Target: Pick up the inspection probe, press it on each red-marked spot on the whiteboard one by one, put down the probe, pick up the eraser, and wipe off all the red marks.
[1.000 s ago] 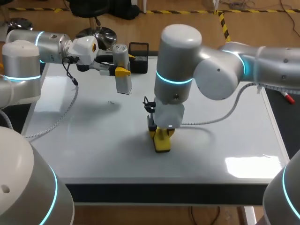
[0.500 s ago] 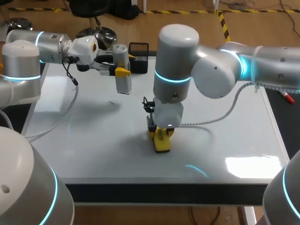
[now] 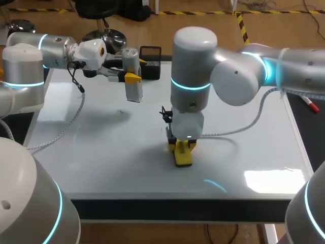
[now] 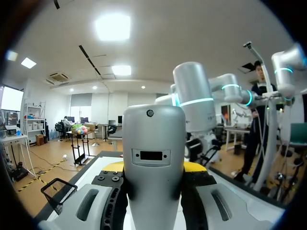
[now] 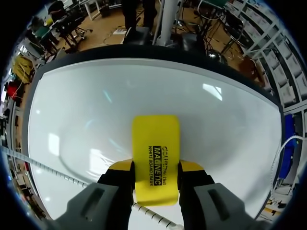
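The flat yellow block eraser (image 3: 183,155) sits just below the middle of the frame in the head view, its lower face down on the glossy white whiteboard (image 3: 101,152) that covers most of the worktop. The right end effector (image 3: 183,146) is clenched on it from above, and the right wrist view shows the eraser (image 5: 155,158) standing between the two yellow-tipped fingers of that end effector (image 5: 156,166), one pressed against each side, with the bare board stretching out ahead. The right arm comes in from the right edge and bends down over the centre. Up in the upper left, well apart from the eraser, the left end effector (image 3: 133,75) grasps the grey, tall, box-shaped inspection probe (image 3: 134,92) upright above the board's far part. From the left wrist the probe (image 4: 153,163) fills the space between that end effector's (image 4: 154,167) fingers. A small black holder (image 3: 150,63) stands just beside the probe at the worktop's back edge.
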### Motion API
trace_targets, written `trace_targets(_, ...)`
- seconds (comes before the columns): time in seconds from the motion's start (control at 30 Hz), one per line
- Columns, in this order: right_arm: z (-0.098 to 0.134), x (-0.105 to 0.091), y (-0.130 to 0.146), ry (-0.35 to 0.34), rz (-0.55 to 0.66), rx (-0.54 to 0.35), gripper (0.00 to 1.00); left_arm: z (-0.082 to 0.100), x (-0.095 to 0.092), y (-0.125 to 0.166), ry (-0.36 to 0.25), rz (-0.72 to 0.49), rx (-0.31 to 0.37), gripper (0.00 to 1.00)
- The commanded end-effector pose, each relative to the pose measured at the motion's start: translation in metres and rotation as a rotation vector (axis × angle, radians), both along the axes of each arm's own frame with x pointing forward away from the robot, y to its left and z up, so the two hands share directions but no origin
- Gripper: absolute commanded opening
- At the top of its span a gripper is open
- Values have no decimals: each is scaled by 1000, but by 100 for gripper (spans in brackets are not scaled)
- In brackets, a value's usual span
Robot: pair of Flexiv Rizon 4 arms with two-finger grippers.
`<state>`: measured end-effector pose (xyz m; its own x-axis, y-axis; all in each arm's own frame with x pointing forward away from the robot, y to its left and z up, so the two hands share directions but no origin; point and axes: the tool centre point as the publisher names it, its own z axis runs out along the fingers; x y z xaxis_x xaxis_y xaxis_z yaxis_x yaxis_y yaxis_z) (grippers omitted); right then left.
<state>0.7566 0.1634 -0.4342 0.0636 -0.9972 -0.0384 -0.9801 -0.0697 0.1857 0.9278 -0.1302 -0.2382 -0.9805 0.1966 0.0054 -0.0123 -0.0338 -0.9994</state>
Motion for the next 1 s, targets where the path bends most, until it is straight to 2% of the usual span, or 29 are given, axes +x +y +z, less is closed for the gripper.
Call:
trace_targets(0.03, -15, -3, -17, -3, -7, -6, 0, 1, -1, 0, -2, 2, 0, 0)
trace_targets(0.47, -17, -6, -53, 2, -54, -62, 0, 1, -1, 0, -2, 2, 0, 0)
trace_targets(0.77, -14, -4, -65, -5, -77, -78, 0, 1, -1, 0, -2, 2, 0, 0)
trace_targets(1.0, 2, 3, -68, -33, -80, -85, 0, 1, -1, 0, -2, 2, 0, 0)
